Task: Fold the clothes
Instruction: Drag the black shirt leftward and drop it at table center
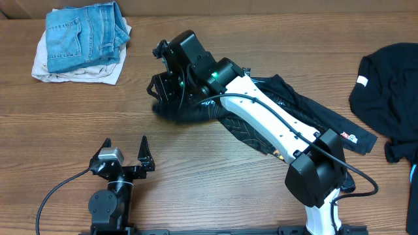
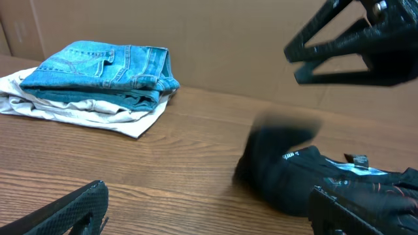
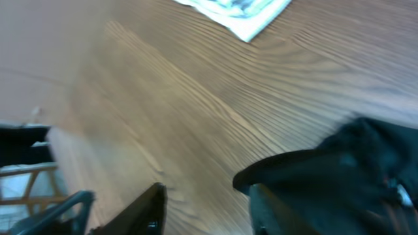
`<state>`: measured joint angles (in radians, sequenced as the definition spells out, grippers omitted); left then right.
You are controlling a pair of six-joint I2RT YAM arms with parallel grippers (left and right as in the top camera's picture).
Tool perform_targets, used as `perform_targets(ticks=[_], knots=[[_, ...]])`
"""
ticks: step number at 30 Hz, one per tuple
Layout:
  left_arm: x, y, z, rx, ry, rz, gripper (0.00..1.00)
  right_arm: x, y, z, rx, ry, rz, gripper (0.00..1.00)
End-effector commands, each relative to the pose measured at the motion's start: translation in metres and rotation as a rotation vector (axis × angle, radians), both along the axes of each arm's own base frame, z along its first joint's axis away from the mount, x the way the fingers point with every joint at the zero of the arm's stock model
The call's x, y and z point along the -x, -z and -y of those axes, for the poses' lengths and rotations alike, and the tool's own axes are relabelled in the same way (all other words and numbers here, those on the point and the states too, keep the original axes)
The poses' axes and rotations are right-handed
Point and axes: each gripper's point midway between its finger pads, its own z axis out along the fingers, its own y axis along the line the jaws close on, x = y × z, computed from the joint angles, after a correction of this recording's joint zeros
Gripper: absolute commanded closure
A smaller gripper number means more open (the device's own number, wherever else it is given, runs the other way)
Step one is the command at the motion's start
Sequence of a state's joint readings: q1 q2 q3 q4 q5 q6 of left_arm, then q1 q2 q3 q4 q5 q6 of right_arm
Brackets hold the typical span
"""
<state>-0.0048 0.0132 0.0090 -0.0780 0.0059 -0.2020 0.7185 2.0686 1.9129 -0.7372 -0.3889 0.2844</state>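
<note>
The desk (image 1: 215, 170) carries the jersey (image 1: 326, 119) as a long rumpled band. It runs from a bunched end near the jeans stack (image 1: 85, 36), on the stack's right, away toward the far right side, mostly under my right arm. I judge the fold barely begun: the cloth is twisted, not flat. To do this step well I would spread it out first, take a hem or corner rather than the bunch, and pull low and slow so the thin fabric does not drag.

The right end effector (image 3: 206, 199) hovers over the bunched end nearest the stack. Its fingers are partly apart, with no cloth between them that I can see. The left end effector (image 1: 125, 143), well on the near side of the stack, is spread wide and empty.
</note>
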Motion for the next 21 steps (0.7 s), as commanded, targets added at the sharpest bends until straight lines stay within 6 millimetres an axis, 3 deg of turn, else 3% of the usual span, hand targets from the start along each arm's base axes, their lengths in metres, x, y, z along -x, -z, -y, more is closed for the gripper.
perform_targets(ticks=[1, 4, 7, 9, 10, 13, 16, 19, 21], knots=[[0.0, 0.0, -0.003, -0.023, -0.014, 0.005, 0.0, -0.039, -0.021, 0.05, 0.146, 0.211, 0.152, 0.4], [0.0, 0.0, -0.003, -0.023, -0.014, 0.005, 0.0, -0.054, -0.056, 0.118, 0.268, 0.397, 0.233, 0.18], [0.0, 0.0, -0.003, -0.023, -0.014, 0.005, 0.0, -0.049, -0.093, 0.184, 0.307, 0.534, 0.243, 0.01], [0.0, 0.0, -0.003, -0.023, -0.014, 0.005, 0.0, -0.034, -0.114, 0.223, 0.294, 0.578, 0.21, 0.0], [0.0, 0.0, -0.003, -0.023, -0.014, 0.005, 0.0, -0.024, -0.12, 0.234, 0.272, 0.573, 0.175, 0.0], [0.0, 0.0, -0.003, -0.023, -0.014, 0.005, 0.0, 0.007, -0.117, 0.272, 0.311, 0.591, 0.057, 0.0], [0.0, 0.0, -0.003, -0.023, -0.014, 0.005, 0.0, 0.034, -0.097, 0.318, 0.42, 0.761, -0.12, 0.0], [0.0, 0.0, -0.003, -0.023, -0.014, 0.005, 0.0, 0.065, -0.08, 0.343, 0.494, 0.85, -0.298, 0.0], [0.0, 0.0, -0.003, -0.023, -0.014, 0.005, 0.0, 0.074, -0.074, 0.347, 0.52, 0.86, -0.338, 0.0]])
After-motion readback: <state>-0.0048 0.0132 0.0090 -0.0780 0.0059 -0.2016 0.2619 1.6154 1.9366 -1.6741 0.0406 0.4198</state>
